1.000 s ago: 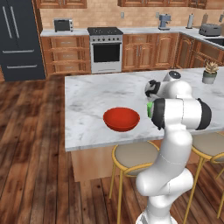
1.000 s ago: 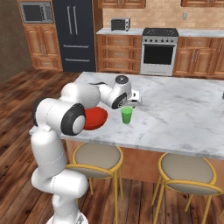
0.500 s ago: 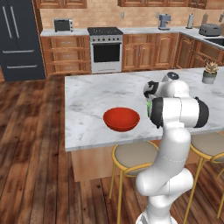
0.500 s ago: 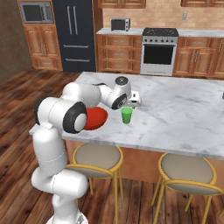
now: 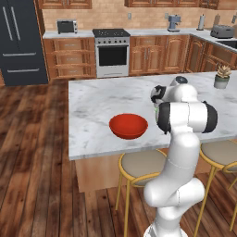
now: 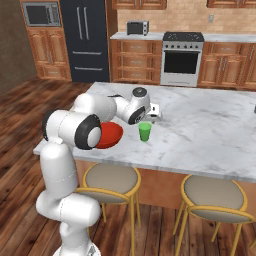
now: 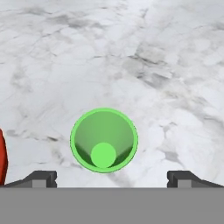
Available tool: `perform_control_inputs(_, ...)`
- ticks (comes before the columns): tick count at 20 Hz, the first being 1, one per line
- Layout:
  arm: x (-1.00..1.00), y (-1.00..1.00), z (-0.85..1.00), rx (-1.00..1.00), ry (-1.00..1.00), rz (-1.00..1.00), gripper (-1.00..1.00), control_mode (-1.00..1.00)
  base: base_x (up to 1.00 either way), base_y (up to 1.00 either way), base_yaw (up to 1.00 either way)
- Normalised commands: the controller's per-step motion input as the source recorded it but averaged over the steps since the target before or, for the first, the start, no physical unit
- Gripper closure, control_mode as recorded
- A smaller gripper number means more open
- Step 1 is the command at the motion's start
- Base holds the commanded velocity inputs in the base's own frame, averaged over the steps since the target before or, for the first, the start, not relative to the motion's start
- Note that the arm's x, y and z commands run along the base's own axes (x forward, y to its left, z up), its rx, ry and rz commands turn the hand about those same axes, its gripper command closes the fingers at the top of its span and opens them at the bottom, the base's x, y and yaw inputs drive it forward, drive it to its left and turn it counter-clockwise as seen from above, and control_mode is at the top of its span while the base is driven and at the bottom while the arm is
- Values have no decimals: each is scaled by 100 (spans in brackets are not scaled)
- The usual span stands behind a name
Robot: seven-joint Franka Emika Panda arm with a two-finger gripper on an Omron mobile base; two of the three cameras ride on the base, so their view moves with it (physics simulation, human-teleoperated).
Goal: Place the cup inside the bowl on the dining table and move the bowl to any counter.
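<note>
From the left base view, the arm's own bulk blocks most of what matters. The bowl (image 5: pixel 128 126) sits on the dining table (image 5: pixel 97 104) near its front edge, and only a sliver of the green cup (image 5: pixel 157 111) peeks out beside the arm, off to the right of the bowl. The hand is up above that spot.

The right base view is way clearer. The gripper (image 6: pixel 153 115) hangs just over the cup (image 6: pixel 145 132), a touch behind and above it, not touching. The cup stands upright on the marble, just beside the bowl (image 6: pixel 111 135), which is half hidden behind the forearm.

The hand view settles it: you're looking pretty much straight down into the cup (image 7: pixel 104 140), so its axis runs along the gripper's line of sight. The fingertips (image 7: pixel 40 178) stand spread wide at the bottom edge, empty, and the cup sits between them but a bit nearer the one on the left of the picture. A red edge of the bowl (image 7: pixel 2 157) shows at the far left. I'd say it needs a small sideways nudge to centre, then straight down.
</note>
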Motion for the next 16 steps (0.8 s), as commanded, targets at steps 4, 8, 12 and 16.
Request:
perform_control_inputs(4, 0, -7, 0, 0, 0, 0, -100, -100, 0, 0, 0)
perform_control_inputs(8, 1, -15, 0, 0, 0, 0, -100, -100, 0, 0, 0)
perform_control_inputs(12, 3, -16, -3, 0, 0, 0, -100, -100, 0, 0, 0)
perform_control_inputs(16, 8, -9, -13, 0, 0, 0, -100, -100, 0, 0, 0)
